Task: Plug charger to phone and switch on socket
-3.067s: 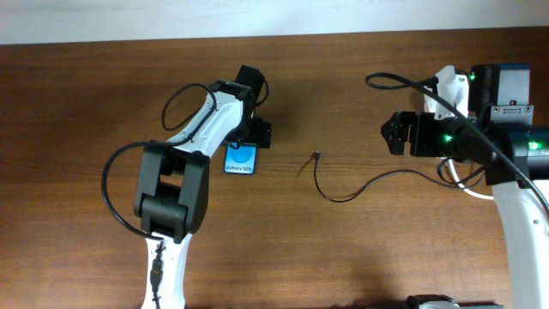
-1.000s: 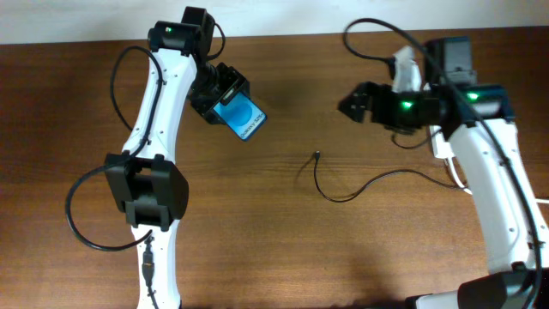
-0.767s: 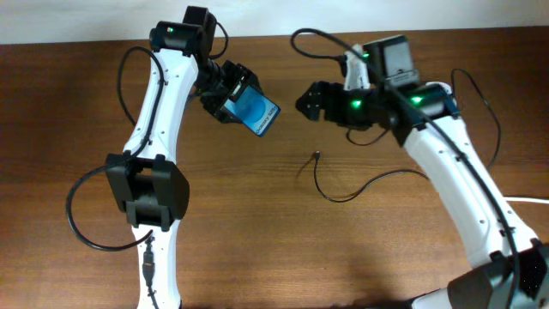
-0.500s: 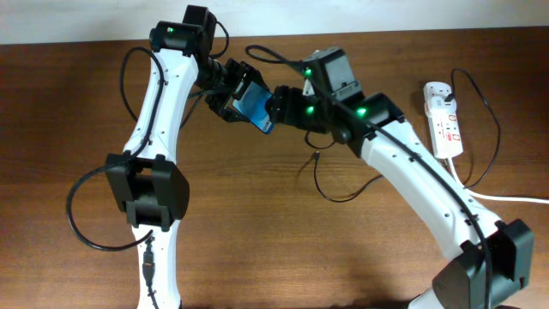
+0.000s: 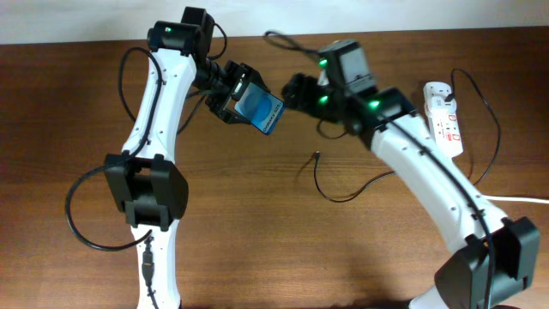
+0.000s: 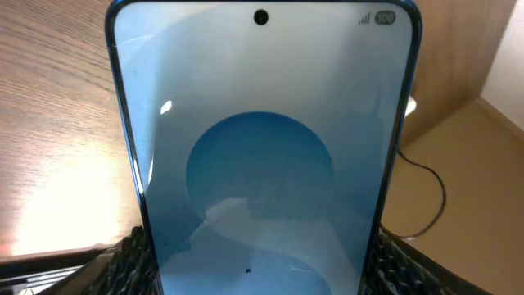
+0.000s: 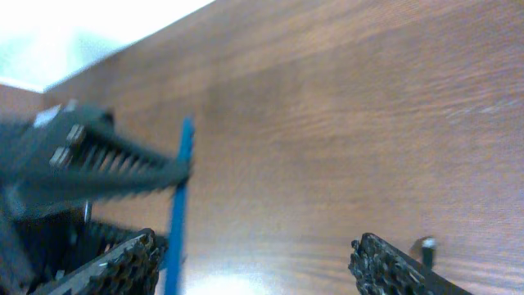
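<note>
My left gripper [image 5: 230, 96] is shut on the phone [image 5: 261, 111] and holds it tilted above the table at the back centre. In the left wrist view the blue screen [image 6: 260, 156] fills the frame, with a finger [image 6: 123, 262] at each lower edge. My right gripper [image 5: 294, 90] is open and empty just right of the phone. In the right wrist view [image 7: 258, 262] the phone's blue edge [image 7: 177, 213] stands by its left finger [image 7: 115, 266]. The charger [image 5: 343, 196] lies loose on the table, its tip [image 5: 316, 155] below the phone. The socket [image 5: 444, 116] lies at the right.
The socket's thick white lead [image 5: 515, 199] runs off the right edge. The left arm's base and elbow [image 5: 154, 193] stand at the left front, and the right arm [image 5: 429, 189] reaches diagonally over the charger from the right front corner.
My left arm has lifted the phone off the table and tilted it rightward. My right arm has swung from the far right to the phone, then backed slightly to the right.
</note>
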Controlling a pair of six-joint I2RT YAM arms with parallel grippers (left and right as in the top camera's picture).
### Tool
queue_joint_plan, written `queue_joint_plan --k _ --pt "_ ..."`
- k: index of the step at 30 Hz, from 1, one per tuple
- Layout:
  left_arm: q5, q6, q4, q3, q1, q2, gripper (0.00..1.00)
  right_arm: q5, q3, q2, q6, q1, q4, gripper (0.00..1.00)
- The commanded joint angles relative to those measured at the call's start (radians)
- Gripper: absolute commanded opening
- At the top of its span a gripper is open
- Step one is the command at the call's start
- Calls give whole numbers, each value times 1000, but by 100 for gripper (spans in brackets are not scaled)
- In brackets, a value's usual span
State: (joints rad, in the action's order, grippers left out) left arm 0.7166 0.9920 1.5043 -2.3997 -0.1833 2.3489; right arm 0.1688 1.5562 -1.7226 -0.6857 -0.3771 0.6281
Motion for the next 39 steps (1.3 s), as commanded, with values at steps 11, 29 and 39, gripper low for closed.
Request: queue_joint_plan --k 11,29,39 --pt "392 3 43 -29 10 -8 0 49 19 11 29 156 66 79" --pt "132 93 16 -29 10 -8 0 35 18 -3 80 -117 -6 71" --pt "136 84 66 -29 10 -8 0 -24 14 -69 75 -167 -62 47"
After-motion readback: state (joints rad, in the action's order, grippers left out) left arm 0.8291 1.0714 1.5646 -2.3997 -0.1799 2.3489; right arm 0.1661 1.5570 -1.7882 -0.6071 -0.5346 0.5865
